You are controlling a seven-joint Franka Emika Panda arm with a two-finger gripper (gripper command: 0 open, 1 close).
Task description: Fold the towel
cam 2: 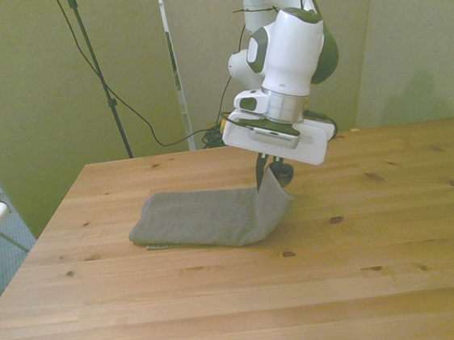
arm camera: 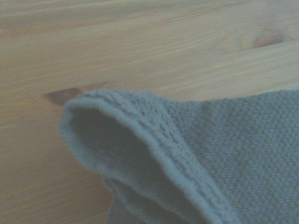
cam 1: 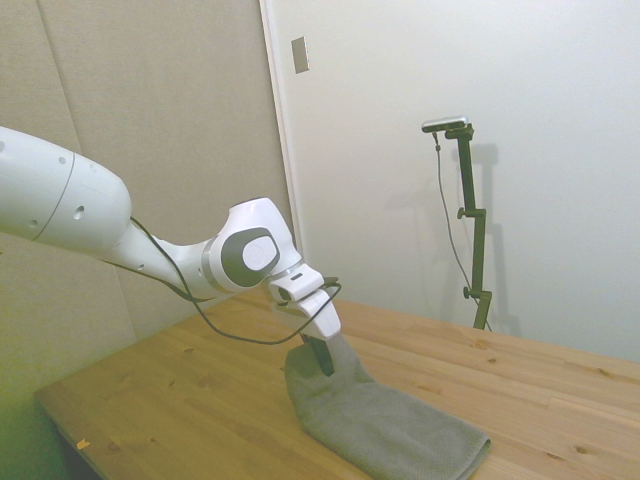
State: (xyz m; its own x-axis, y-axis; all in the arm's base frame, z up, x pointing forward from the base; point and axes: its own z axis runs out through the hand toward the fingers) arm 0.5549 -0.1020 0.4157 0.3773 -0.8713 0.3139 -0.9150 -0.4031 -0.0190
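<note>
My tool [cam 2: 266,174] is clenched on 1 end of the towel [cam 2: 208,217], holding that corner raised off the desk [cam 2: 240,298]. The rest of the grey cloth lies flat, stretching toward the front view's left. The wrist view shows its thick hem [arm camera: 154,135] curled over.

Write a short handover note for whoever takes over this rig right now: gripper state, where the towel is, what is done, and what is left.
Gripper: shut on the towel's end at the front view's right, raised off the table.
Towel: the rest lies flat on the table; the held end rises to a peak.
Done: end gripped and lifted.
Left: carry the held end across to the far end, lay it down, release.
</note>
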